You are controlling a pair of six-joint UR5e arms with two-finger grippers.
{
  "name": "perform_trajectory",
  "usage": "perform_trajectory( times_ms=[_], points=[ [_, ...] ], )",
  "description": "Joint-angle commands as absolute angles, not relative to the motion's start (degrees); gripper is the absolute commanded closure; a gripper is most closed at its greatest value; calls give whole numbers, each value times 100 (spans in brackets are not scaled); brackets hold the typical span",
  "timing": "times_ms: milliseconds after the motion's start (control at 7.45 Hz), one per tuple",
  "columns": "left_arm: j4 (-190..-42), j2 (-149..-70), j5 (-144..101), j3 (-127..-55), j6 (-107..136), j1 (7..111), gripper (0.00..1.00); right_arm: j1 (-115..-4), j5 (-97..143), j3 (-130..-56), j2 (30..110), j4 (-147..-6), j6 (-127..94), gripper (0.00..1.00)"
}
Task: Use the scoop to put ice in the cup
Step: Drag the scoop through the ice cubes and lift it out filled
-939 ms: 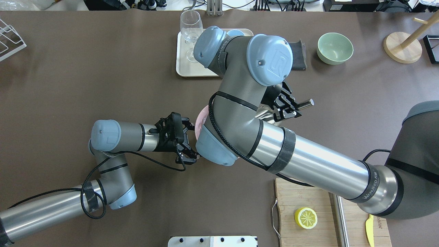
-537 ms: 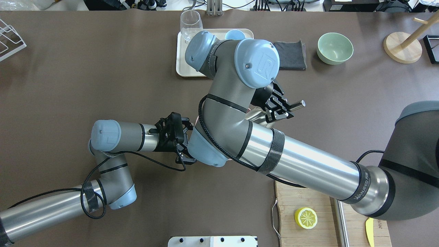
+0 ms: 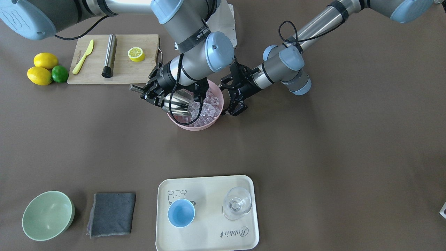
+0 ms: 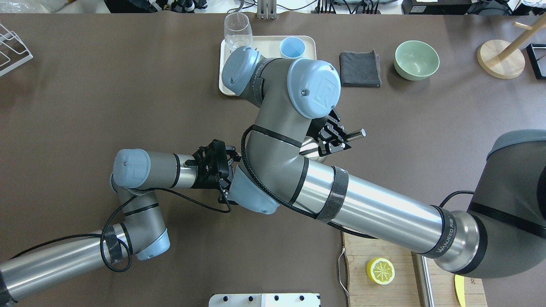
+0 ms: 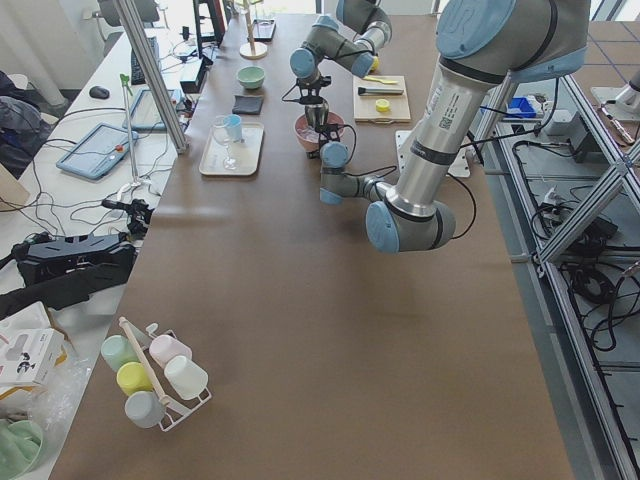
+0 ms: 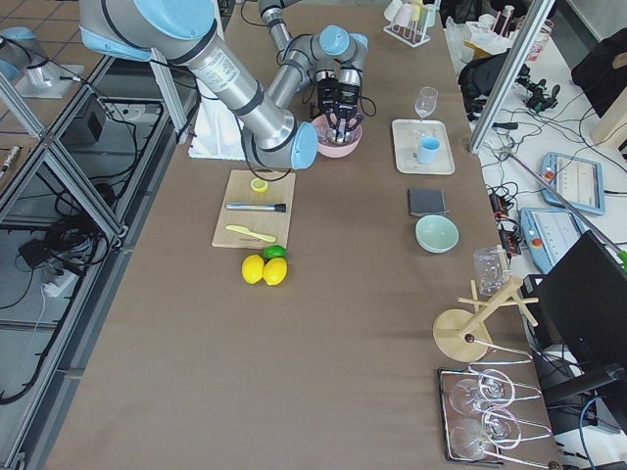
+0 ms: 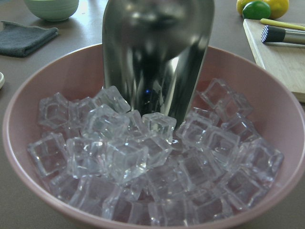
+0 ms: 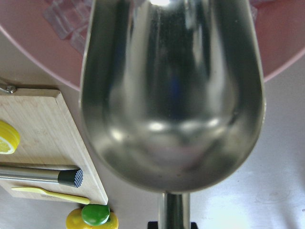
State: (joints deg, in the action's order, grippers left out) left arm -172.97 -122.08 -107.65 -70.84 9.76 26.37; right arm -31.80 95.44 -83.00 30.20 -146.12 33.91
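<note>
Since earlier: my right arm swung toward my left, scoop [image 3: 177, 103] handle went with it; cup [image 3: 181, 213] now uncovered in overhead view. Right claw [image 3: 149, 93] clamped on scoop handle. Scoop long axis slanted: handle toward my right, mouth down, touching ice [image 3: 209, 108] in pink bowl [image 3: 195, 126]. Cup upright on tray [image 3: 209, 188], well apart from bowl. Left claw [image 3: 232, 111] jaws apart, just beside bowl. In overhead view, my right arm hides bowl and ice.

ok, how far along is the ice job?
Done: the right gripper holds the scoop by its handle. In hand: the scoop's lip is in the ice in the pink bowl, trough empty; the left gripper sits open beside the rim. Left: lift a load, carry it to the cup, empty on the tray, and tip.
</note>
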Motion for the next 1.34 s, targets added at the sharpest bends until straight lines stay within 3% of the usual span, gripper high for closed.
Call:
perform_trajectory(
  times_ms=[0, 671, 1208],
  points=[
    [-17297, -12199, -10767, -7084, 976, 2637, 3, -3129, 9562, -8288, 3067, -14222, 3113, 100],
    [-17306, -12191, -10758, -7093, 976, 2637, 3, -3103, 9668, -8367, 3243, -13694, 2839, 100],
    [-17297, -12182, -10758, -7102, 967, 2637, 3, -3103, 9677, -9069, 3848, -13231, 2716, 100]
  ],
)
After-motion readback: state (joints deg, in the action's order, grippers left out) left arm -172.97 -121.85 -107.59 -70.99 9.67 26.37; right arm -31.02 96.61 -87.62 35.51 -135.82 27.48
